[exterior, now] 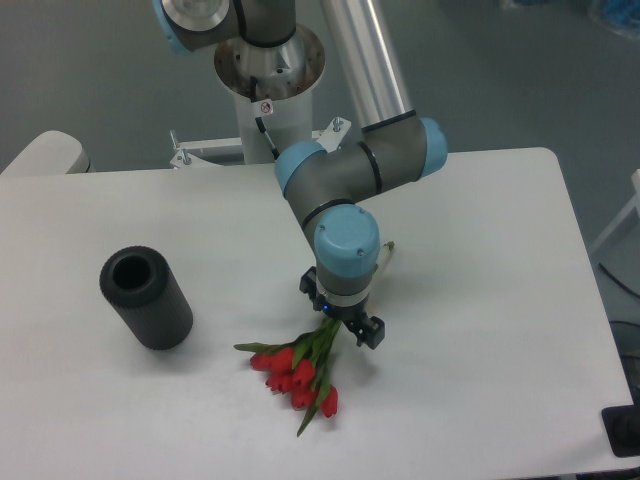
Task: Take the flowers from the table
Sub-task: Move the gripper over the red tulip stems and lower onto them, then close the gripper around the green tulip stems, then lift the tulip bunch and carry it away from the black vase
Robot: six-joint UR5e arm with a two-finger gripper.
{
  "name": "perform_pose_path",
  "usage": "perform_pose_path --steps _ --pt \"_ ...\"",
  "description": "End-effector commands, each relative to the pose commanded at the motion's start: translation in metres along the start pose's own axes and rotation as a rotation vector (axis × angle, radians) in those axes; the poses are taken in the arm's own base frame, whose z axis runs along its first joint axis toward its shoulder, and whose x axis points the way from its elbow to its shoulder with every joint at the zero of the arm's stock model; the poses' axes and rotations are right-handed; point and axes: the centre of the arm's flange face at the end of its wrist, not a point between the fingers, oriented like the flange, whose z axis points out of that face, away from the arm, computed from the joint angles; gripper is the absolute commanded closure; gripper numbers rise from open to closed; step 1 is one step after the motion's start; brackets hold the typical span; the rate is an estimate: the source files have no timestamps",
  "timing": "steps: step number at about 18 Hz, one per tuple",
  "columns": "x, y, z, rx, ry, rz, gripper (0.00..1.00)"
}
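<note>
The flowers (297, 372), a bunch of red tulip buds with green leaves and thin green stems, lie on the white table (480, 400) in front of centre. Their stems run up and to the right and pass under my wrist, with the tied end showing at its right side. My gripper (342, 318) hangs directly over the stems just above the buds, its dark fingers on either side of them. The fingers are open, not closed on the stems.
A black cylinder (146, 298) with an open top lies on the left part of the table. The arm's base column (268, 90) stands behind the far table edge. A dark object (625, 430) sits past the table's front right corner.
</note>
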Motion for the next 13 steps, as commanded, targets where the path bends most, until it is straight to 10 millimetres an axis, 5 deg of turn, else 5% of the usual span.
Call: perform_pose_path --steps 1,7,9,13 --pt "0.000 -0.001 0.005 -0.005 0.000 -0.002 0.03" --pt "0.001 -0.004 0.006 -0.006 -0.002 -0.022 0.72" --pt "-0.004 -0.004 0.002 -0.001 -0.011 -0.028 0.86" --pt "-0.018 -0.001 -0.010 0.020 -0.029 -0.031 1.00"
